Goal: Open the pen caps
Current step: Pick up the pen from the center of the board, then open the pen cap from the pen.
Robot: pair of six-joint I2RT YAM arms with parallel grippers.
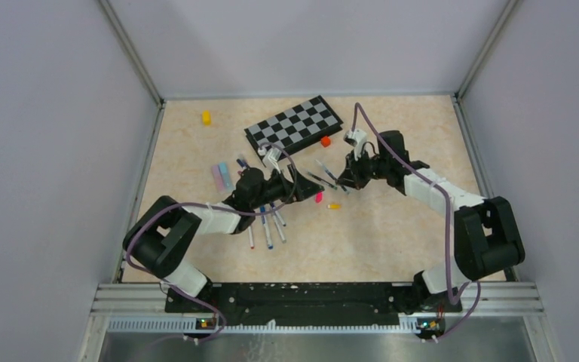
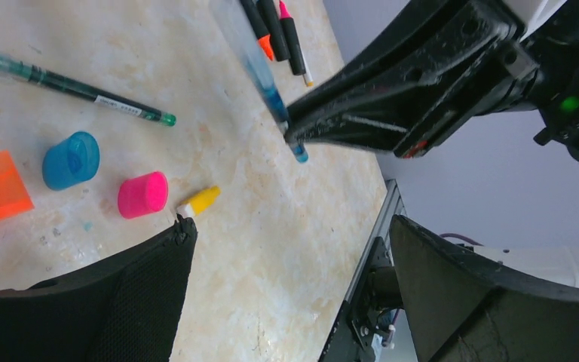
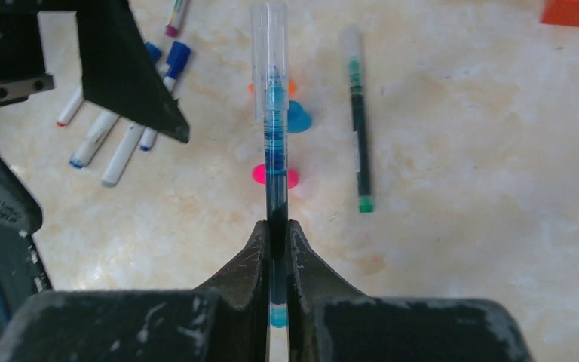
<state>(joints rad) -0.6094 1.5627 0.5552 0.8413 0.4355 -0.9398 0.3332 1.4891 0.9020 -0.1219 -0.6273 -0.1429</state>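
Pen (image 3: 275,151) held off the table (image 3: 460,151), right gripper (image 3: 277,226) clamped shut on its blue barrel so the clear cap (image 3: 269,45) points between ten and eleven o'clock, the left gripper (image 1: 295,185) wide open, empty, likely set to pull it.

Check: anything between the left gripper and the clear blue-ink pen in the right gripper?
Nothing visible. The open left gripper faces the clear blue-ink pen clamped in the right gripper across a free gap. The pink plastic cap and blue plastic cap lie on the table, off to one side.
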